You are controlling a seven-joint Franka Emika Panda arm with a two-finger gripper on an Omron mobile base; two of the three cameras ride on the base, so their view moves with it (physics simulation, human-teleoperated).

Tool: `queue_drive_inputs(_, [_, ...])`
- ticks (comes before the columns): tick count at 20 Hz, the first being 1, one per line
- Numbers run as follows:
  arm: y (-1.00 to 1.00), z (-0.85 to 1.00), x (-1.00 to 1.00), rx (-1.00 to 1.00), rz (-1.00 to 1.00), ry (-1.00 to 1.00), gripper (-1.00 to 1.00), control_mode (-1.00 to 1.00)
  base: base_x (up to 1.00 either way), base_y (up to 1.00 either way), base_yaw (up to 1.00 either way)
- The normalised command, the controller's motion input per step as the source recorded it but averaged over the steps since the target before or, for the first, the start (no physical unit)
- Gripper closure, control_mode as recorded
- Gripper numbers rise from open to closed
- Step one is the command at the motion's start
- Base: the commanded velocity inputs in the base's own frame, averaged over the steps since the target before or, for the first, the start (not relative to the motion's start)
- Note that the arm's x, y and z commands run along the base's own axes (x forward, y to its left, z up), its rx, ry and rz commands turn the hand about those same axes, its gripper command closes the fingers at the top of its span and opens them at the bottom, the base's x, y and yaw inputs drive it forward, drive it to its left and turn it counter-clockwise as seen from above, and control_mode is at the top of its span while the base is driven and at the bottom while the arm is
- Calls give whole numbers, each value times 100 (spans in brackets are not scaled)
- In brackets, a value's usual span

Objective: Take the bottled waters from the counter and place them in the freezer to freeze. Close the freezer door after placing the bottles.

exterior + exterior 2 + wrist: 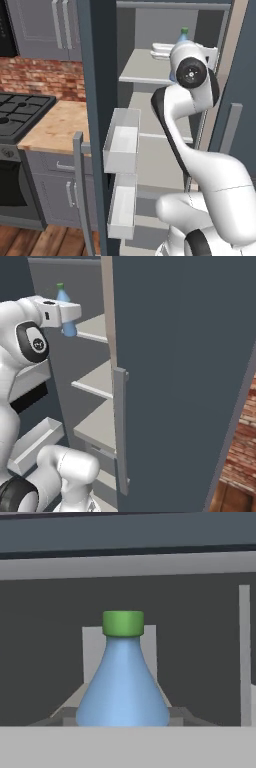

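Blue-tinted bottle with the green cap stands upright at your gripper, the fingers pinched on its middle. You see it held over the upper shelf inside the freezer. Beside you, the freezer door hangs open, its white bins facing the shelves; the counter lies beyond.

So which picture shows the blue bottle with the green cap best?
The hand view: the blue bottle sits upright, close and central. The right base view shows it small beside the hand, over an upper freezer shelf. The left base view shows little beyond its green cap.
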Motion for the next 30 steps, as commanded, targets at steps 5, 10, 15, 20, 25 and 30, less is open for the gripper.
queue_drive_inputs(5, [-9, -11, 30, 0, 0, -3, 100, -100, 0, 0, 0])
queue_drive_inputs(10, [-11, -8, 16, 0, 0, 0, 100, -100, 0, 0, 0])
queue_drive_inputs(15, [-2, -8, 8, 0, 0, 0, 100, -100, 0, 0, 0])
queue_drive_inputs(20, [0, -3, 5, 0, 0, 0, 100, -100, 0, 0, 0])
queue_drive_inputs(25, [0, -1, 15, 0, 0, 0, 100, -100, 0, 0, 0])
queue_drive_inputs(30, [0, -1, 24, 0, 0, 0, 100, -100, 0, 0, 0])
